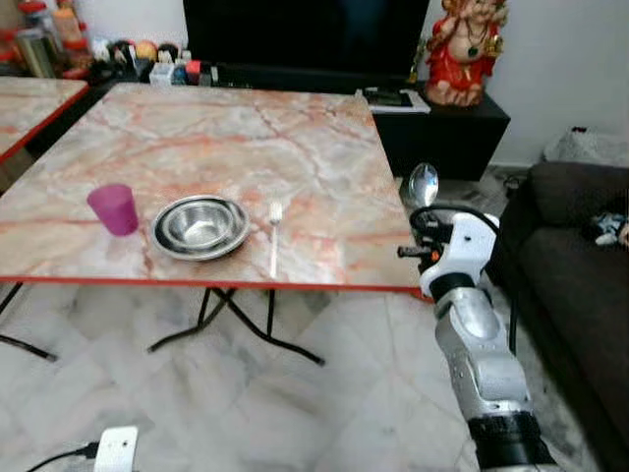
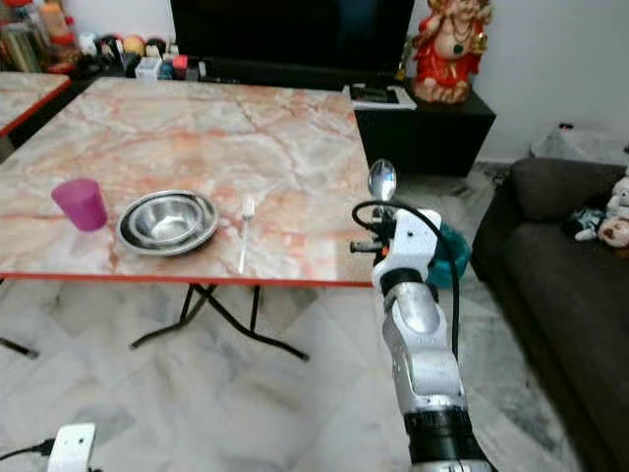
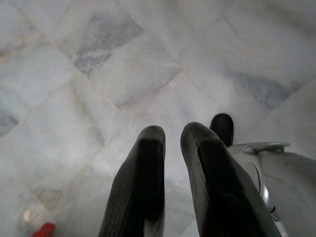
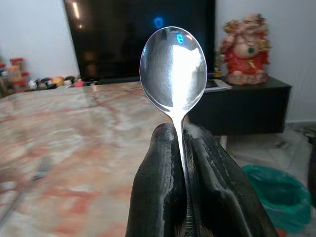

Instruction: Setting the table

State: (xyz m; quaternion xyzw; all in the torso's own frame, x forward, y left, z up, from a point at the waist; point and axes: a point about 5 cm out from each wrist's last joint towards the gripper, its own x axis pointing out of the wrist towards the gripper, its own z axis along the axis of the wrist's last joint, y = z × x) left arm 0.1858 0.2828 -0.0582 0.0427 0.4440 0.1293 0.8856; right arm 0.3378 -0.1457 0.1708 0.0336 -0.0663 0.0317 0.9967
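One spoon (image 4: 173, 69) stands straight up, pinched tight in the right gripper (image 4: 181, 143) off the table's (image 1: 295, 147) right edge. Its spot by the fork (image 1: 274, 239) and bowl (image 1: 200, 226) lies at ten o'clock. The left gripper (image 3: 170, 148) hangs nearly closed, holding nothing.

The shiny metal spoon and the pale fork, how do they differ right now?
The shiny metal spoon is clamped between the right gripper's black fingers; the pale fork lies free on the marble table. The spoon stands upright, bowl up, off the table's right edge; the fork lies flat beside the steel bowl. The spoon looks mirror-bright, the fork dull whitish. Both are slim cutlery.
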